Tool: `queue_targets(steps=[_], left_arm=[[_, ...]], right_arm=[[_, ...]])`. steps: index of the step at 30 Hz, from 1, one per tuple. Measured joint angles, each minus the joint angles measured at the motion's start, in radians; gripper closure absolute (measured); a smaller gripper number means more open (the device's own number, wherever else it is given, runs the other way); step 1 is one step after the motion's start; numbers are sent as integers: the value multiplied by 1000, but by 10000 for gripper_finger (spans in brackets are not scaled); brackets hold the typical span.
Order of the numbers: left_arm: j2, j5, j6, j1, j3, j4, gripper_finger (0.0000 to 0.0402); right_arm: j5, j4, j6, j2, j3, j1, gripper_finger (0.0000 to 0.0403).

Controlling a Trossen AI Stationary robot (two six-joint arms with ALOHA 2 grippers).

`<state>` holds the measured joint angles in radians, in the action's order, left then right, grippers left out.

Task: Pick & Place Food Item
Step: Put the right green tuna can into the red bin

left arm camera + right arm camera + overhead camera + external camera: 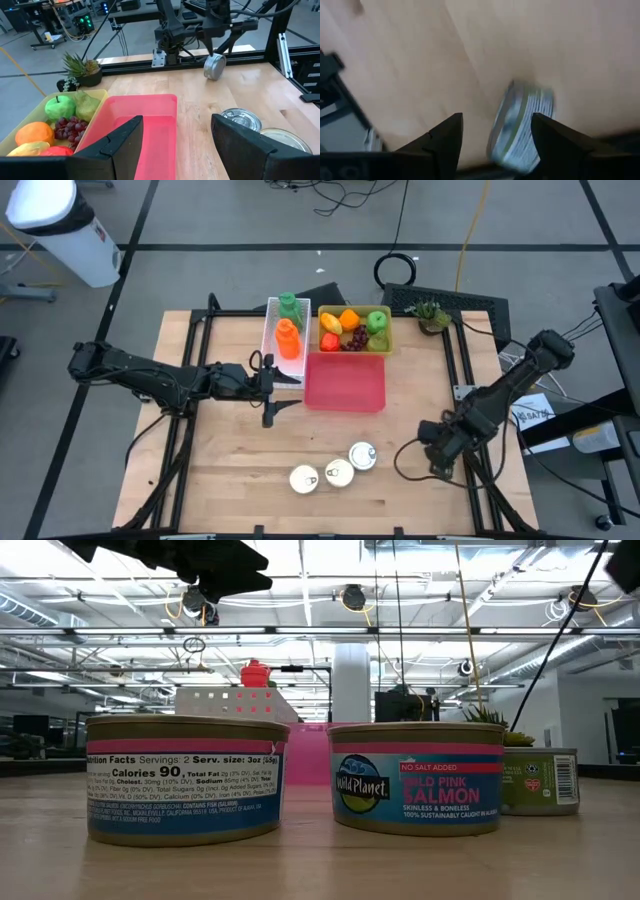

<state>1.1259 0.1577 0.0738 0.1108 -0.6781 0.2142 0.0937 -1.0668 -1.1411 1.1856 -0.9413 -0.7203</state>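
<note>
Grasp step: right hand (432,452) straddles a tilted can (522,125), well apart from the pink bin (345,385); we cannot tell if it pinches. Left hand (278,393) waits spread beside the bin. Next, we judge: secure, lift, carry binward.

Bright ceiling strip lights, glare in low view, right wrist view motion-blurred

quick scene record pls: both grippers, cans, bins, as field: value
left gripper: open, empty, beside the empty pink plastic bin
right gripper: open around a tilted round metal tin can, not clamped, at the table's right edge
cans on table: three round metal cans in a row near the front edge
yellow tray: holds plastic fruit
white tray: holds an orange bottle and a green bottle
wooden table: small potted plant at the far right corner
</note>
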Motion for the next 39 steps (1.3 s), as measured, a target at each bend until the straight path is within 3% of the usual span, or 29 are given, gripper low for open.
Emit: queue_targets(steps=[14, 23, 32, 35, 39], left_arm=[[0, 0, 0, 0, 0, 0, 158], [0, 0, 0, 0, 0, 0, 158], [0, 0, 0, 0, 0, 1, 158], [0, 0, 0, 0, 0, 1, 158], [0, 0, 0, 0, 0, 1, 158]], right_arm=[[19, -104, -240, 0, 1, -127, 206], [-32, 50, -231, -3, 113, -139, 207], [68, 167, -245, 0, 244, -131, 207], [46, 160, -247, 1, 255, -130, 207], [-70, 207, -333, -1, 278, -131, 207]])
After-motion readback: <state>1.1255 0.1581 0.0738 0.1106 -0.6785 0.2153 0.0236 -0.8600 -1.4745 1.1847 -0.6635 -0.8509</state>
